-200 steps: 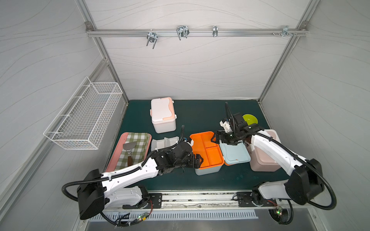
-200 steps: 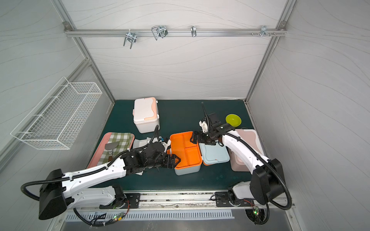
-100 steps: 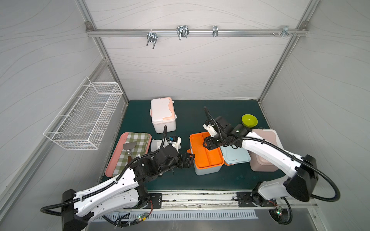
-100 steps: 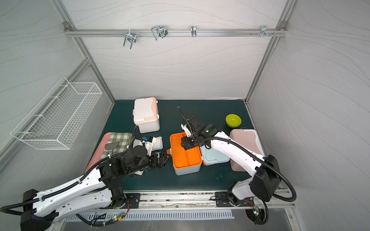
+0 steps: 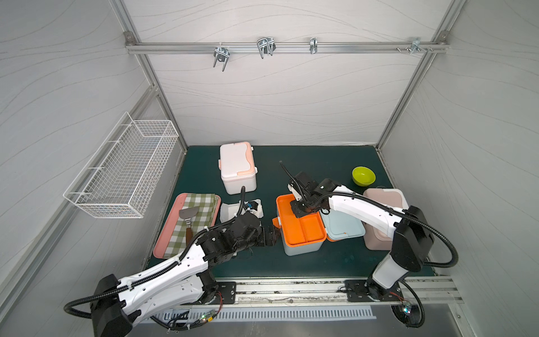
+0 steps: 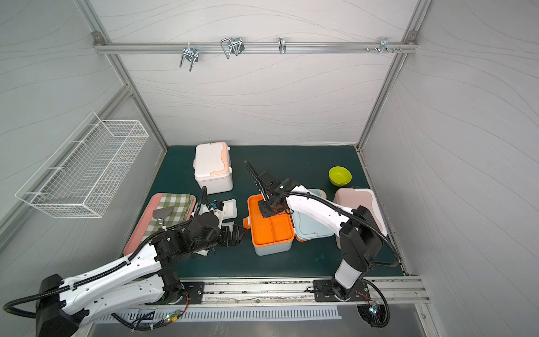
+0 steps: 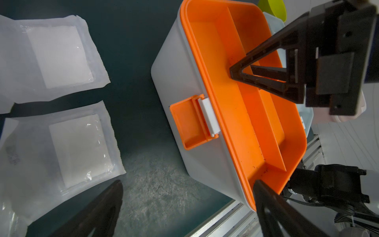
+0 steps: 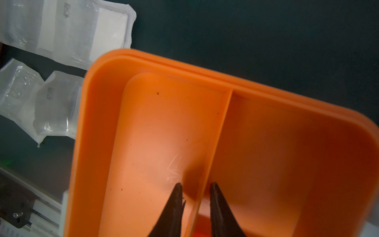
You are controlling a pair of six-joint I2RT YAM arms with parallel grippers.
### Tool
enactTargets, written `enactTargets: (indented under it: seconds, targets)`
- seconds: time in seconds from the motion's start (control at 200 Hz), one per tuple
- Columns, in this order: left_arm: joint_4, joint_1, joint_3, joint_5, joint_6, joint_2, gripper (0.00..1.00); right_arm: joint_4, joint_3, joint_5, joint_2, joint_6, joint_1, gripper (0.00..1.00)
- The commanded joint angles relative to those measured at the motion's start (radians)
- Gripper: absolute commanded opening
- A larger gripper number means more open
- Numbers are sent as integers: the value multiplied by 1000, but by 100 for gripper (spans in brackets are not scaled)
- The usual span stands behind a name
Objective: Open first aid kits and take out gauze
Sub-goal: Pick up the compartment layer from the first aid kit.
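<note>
On a dark green desk (image 5: pixel 320 163) closed in by white panels (image 5: pixel 277 102), with a wire basket (image 5: pixel 122 169) hung on the left wall and a metal rail (image 5: pixel 262 48) of hooks overhead, three rounded boxes stand. The white box (image 5: pixel 237 166) with peach trim sits shut toward the back. The pink box (image 5: pixel 382 198) sits shut at the right edge, near a green bowl (image 5: pixel 363 176). Between them the blue-lidded box (image 5: pixel 303 248) is open, its pale lid (image 5: pixel 344 226) laid back beside the pink box and its orange clasp (image 7: pixel 190 125) flipped outward; a divided orange tray (image 5: pixel 300 230) fills its top. Several gauze pouches (image 7: pixel 59 55), flat white squares in clear crinkled wrap, lie on the desk between the blue-lidded box and a pink tray (image 5: pixel 175 233) with a checked cloth (image 5: pixel 201 204). The left claw (image 5: pixel 274 235) hovers wide just beside the clasp. The right claw (image 8: pixel 195 184) is narrow, astride the tray's divider (image 8: pixel 217 133); whether it pinches it I cannot tell.
</note>
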State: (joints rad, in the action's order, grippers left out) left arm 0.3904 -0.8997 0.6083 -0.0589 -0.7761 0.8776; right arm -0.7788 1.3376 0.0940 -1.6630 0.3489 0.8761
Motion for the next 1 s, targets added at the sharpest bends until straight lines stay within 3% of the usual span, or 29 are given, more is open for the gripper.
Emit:
enactTargets:
  seconds: [0.0, 0.105, 0.31, 0.765, 0.996]
  targets:
    - [-40, 15, 10, 17, -13, 8, 99, -70, 30, 83, -52, 64, 22, 12]
    - [-44, 19, 4, 12, -23, -1, 99, -122, 63, 153, -93, 105, 47, 0]
    - [-66, 20, 4, 33, -28, 3, 99, -170, 96, 218, -113, 163, 63, 0]
    - [-69, 21, -9, 31, -33, -8, 99, -195, 149, 236, -111, 288, 77, 0]
    - [-73, 21, -10, 36, -36, -17, 99, -212, 169, 292, -99, 295, 101, 0]
